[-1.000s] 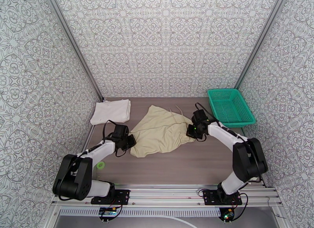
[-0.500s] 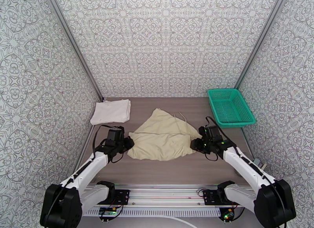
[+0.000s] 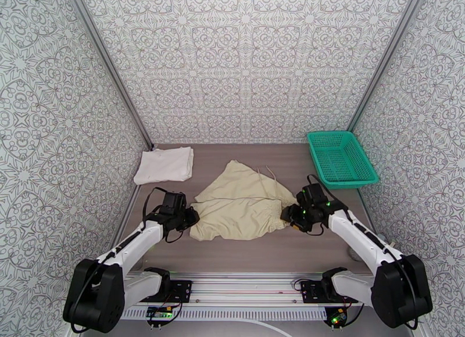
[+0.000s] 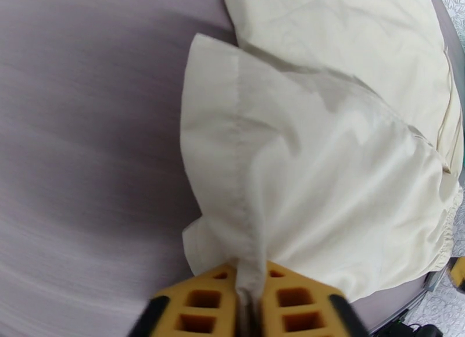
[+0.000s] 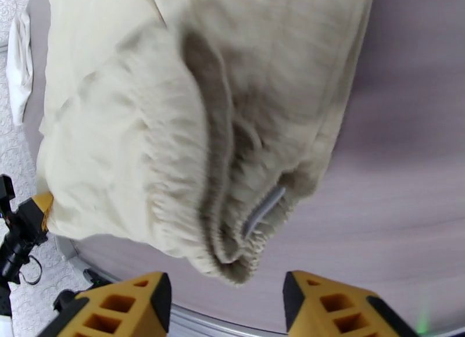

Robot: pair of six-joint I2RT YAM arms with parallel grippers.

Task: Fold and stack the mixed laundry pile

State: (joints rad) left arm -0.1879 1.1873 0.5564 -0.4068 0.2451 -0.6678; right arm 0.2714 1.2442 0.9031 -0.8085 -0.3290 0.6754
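Patterned walls (image 3: 244,71) on three sides, with a brown wood-grain worktop (image 3: 279,248) between them.

Shorts (image 3: 241,207): beige, mid-worktop, spread low. The near part lies as a broad band from left to right, and the far part runs to a point toward the back wall. Two drawstrings (image 3: 266,171) trail off the far right edge onto the bare surface.

My left pincer (image 4: 251,274): clamped on a pinch of the shorts at the left end, right along a stitched hem (image 4: 238,129). The cloth rises in a narrow ridge from the worktop into my yellow fingers and fans out wide beyond them. From above, this pincer sits at the near left corner of the shorts, low over the worktop.

My right pincer (image 5: 224,287): fingers wide apart, nothing gripped between them. The gathered elastic waistband (image 5: 192,216) hangs bunched just ahead of the fingers, curling over on itself, and a short grey strip (image 5: 264,210) shows in its fold. From above, this pincer is at the right end of the shorts. I cannot tell whether it touches the cloth or is just beside it.

T-shirt (image 3: 164,164): white, folded into a rough rectangle, at the far left of the worktop near the wall post, well apart from the shorts.

Basket (image 3: 340,158): green mesh, far right corner, close against the right wall.

Both my arms reach in from the near rail, one at each end of the shorts.
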